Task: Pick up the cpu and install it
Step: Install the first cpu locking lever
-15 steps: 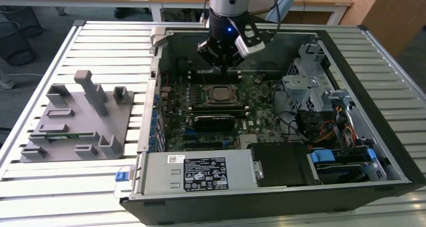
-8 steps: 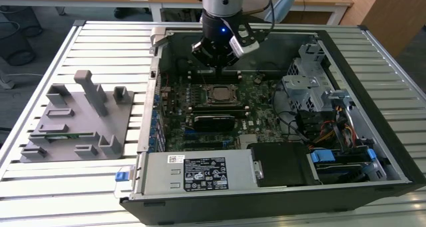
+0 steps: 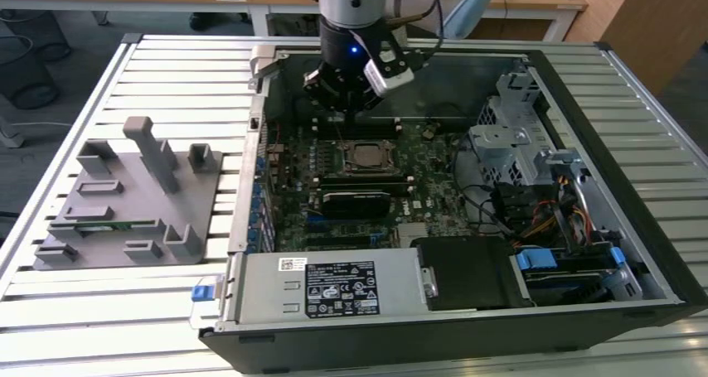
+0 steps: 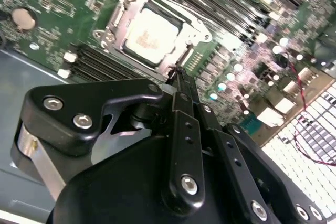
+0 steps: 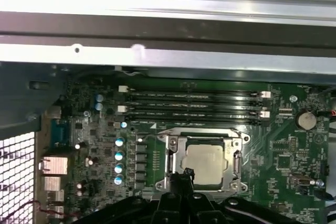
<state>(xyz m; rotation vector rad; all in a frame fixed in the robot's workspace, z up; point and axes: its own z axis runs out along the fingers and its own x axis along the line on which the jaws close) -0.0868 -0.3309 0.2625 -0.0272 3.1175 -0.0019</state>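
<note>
cpu lies flat in socket, silver plate up, square with metal frame; looks seated. Gripper hangs just over socket's edge, tips aimed down, clenched tight with nothing between; contact with frame, can't tell. Motherboard lies flat inside open computer case, so arm reaches in from above. Case sits on slatted surface. Gray fixture stands well apart, at exterior view's left.

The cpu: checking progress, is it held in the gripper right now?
No, the cpu lies flat inside the socket on the motherboard, not between the shut fingertips of the gripper.
</note>
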